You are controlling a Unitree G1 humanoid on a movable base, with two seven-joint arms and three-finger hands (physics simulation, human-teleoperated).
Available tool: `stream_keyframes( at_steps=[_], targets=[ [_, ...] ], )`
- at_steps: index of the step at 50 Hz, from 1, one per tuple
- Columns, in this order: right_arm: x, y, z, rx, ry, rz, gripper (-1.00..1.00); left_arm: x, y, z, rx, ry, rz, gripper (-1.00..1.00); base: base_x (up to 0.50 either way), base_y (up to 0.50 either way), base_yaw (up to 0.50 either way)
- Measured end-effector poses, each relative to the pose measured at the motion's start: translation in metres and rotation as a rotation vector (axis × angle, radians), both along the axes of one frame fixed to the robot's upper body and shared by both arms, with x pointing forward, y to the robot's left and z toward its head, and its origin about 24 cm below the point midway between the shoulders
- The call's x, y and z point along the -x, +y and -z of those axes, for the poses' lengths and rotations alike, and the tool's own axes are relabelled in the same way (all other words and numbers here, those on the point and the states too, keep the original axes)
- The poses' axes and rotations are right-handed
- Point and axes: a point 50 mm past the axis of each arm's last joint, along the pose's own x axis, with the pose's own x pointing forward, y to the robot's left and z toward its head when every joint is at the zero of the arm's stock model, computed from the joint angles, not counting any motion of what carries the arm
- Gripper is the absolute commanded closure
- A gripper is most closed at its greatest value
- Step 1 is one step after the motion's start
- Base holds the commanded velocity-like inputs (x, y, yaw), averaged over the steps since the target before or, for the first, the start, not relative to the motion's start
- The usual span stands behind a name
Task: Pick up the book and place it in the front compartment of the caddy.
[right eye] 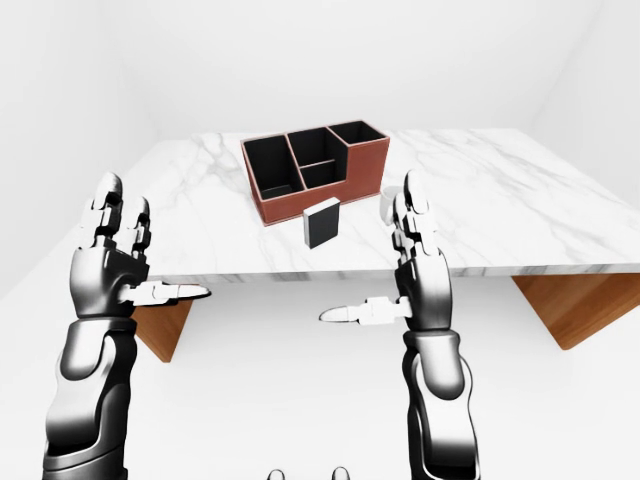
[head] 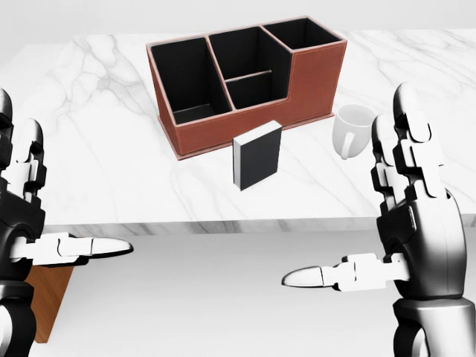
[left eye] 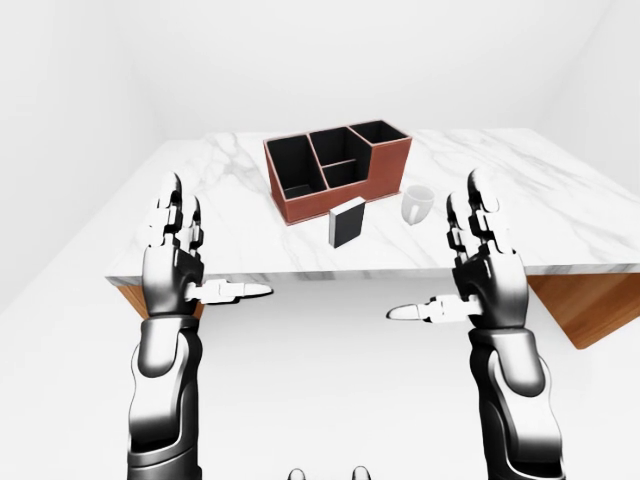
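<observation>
Book [head: 257, 155] stands upright beside caddy [head: 245, 82], likely rigid, light, slick-covered; pinch its 2 broad faces; left hand [head: 26, 223] and right hand [head: 413, 223] fingers spread, empty

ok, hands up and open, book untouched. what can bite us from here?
1. The book stands upright on its edge just below the caddy in the head view; a sideways touch would likely topple it before the fingers close.
2. The mug sits close to the book's right, in the right hand's likely path, so it could get knocked.
3. Both hands, left hand too, hang short of the table edge; a low reach might clip it.
</observation>
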Motion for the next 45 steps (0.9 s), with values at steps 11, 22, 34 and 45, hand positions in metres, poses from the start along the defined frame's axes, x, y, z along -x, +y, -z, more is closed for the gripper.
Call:
stream_keyframes(
  at_steps=[11, 22, 34, 45],
  targets=[
    [0.0020, 0.0009, -0.0007, 0.006, -0.003, -0.016, -1.00, -0.0002, 0.0003, 0.0000, 0.001, 0.000, 0.000, -1.00, 0.47, 0.00, 0.00],
    [0.0025, 0.0016, -0.0001, 0.004, -0.001, -0.022, -1.00, 0.0000, 0.0002, -0.0009, 0.002, -0.004, 0.000, -1.00, 0.50, 0.00, 0.00],
    [0.0029, 0.0024, 0.0008, 0.004, 0.004, -0.026, -1.00, 0.0000, 0.0002, -0.0011, 0.003, -0.005, 0.000, -1.00, 0.50, 0.00, 0.00],
    [0.0033, 0.0029, 0.0011, 0.004, 0.005, -0.027, -1.00, -0.0002, 0.0005, -0.0012, 0.005, -0.005, 0.000, -1.00, 0.50, 0.00, 0.00]
  ],
)
